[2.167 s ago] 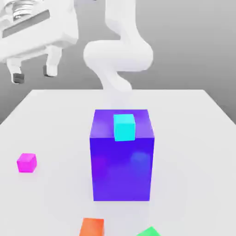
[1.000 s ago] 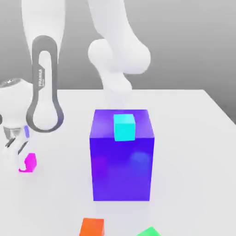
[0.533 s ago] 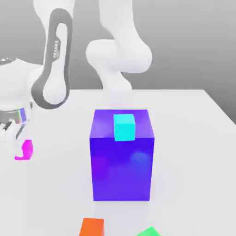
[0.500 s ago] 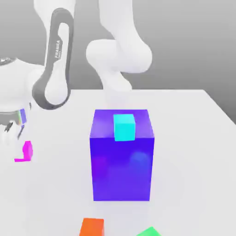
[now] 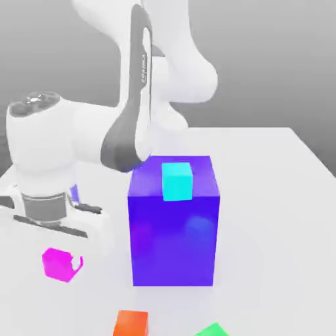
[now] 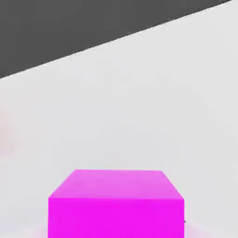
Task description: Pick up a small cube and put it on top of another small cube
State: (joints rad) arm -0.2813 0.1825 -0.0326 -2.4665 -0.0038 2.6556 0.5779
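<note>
Backdrop: grey wall, white worktop (image 5: 275, 197).
Pink cube (image 5: 59, 263): directly beneath the claw (image 5: 62, 252), seemingly off the worktop.
Claw: grip state — cannot tell.
Handling: likely light, rigid, smooth; pinch opposite flat faces mid-height.
Cyan cube (image 5: 177, 180): well off to the exterior view's right, higher up.

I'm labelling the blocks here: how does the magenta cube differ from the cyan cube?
The magenta cube is lifted off the white table, beneath the robot's hand; the cyan cube rests atop the big blue-purple block. Magenta lies toward the exterior view's left, cyan near centre. Both look similarly small.
</note>
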